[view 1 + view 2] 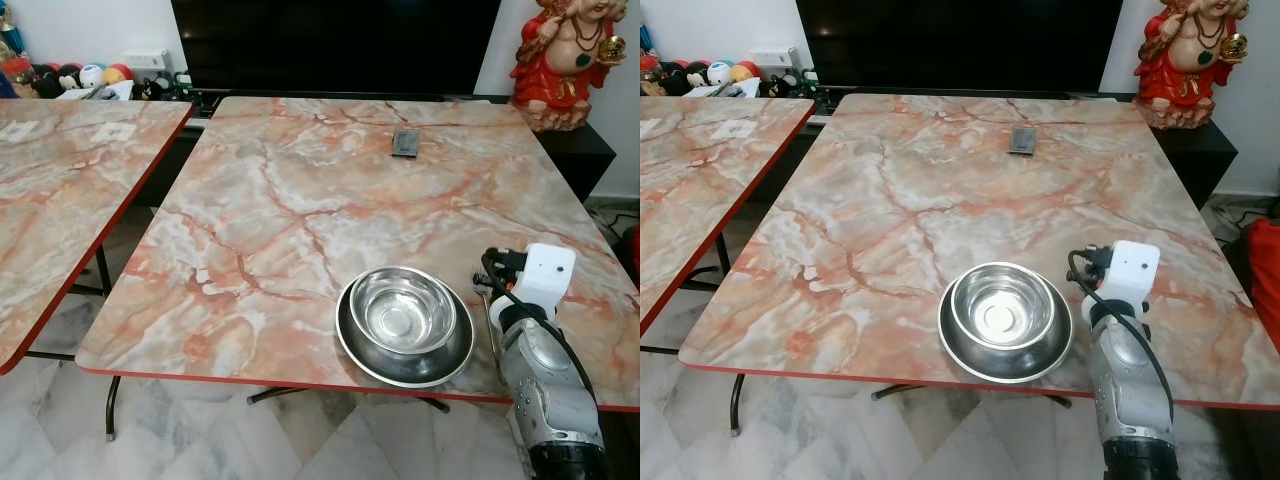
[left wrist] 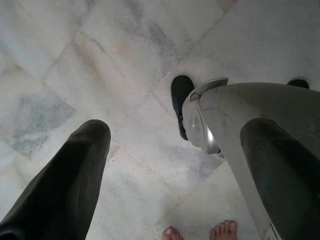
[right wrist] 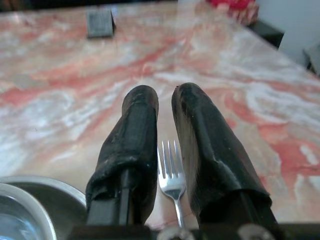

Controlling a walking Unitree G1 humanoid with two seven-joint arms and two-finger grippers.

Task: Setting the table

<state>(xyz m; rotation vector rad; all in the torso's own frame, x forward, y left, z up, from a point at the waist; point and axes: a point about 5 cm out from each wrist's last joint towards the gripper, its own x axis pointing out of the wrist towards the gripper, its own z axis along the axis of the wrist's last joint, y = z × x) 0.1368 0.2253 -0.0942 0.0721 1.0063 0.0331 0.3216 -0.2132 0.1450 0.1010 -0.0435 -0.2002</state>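
The right tool (image 3: 165, 145) hovers low over the table's (image 1: 300, 190) near right part, fingers slightly parted above one fork (image 3: 171, 182), probably not gripping it. Just left sits one steel bowl (image 1: 403, 308) on one steel plate (image 1: 404, 352). The setting seems nearly done. The left tool (image 2: 170, 175) hangs open over the floor.

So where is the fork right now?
The fork lies on the marble table, right of the steel bowl, below the right gripper fingers.
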